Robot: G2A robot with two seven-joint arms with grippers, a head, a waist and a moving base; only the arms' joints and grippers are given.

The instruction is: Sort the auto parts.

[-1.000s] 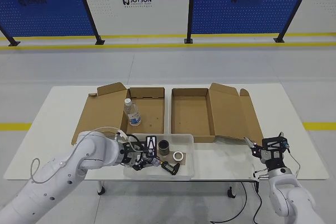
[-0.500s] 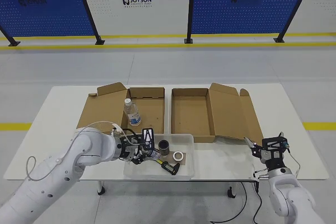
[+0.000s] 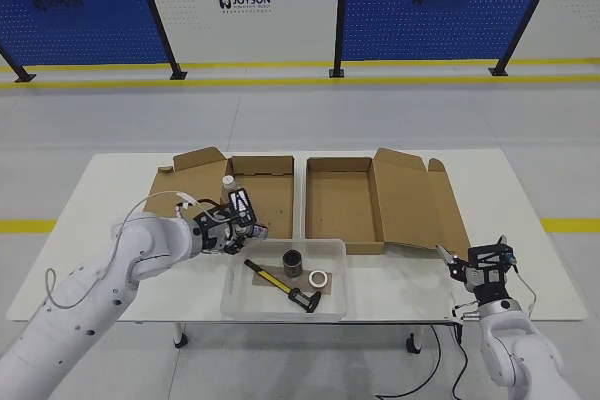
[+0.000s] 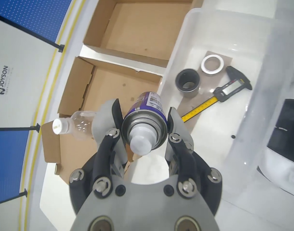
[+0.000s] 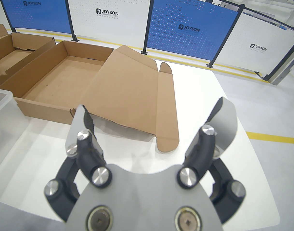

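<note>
Left gripper (image 4: 144,121) clenched on spray can (image 4: 147,108), over left cardboard box (image 3: 270,170).
Can at 10 o'clock from clear bin (image 3: 337,275), just beside water bottle (image 4: 74,123). Caliper (image 3: 280,283), black sleeve (image 3: 293,262) and ring (image 3: 319,278) lie in bin. Right gripper (image 5: 151,111) released, at bin's 3 o'clock.

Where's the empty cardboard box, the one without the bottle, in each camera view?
Top view: empty box, on the table just beyond the clear bin.
Left wrist view: empty box, beyond the bottle's box, alongside the bin's wall.
Right wrist view: empty box, ahead of the right gripper, next to the bin's corner.
Shared landmark: the clear bin.
</note>
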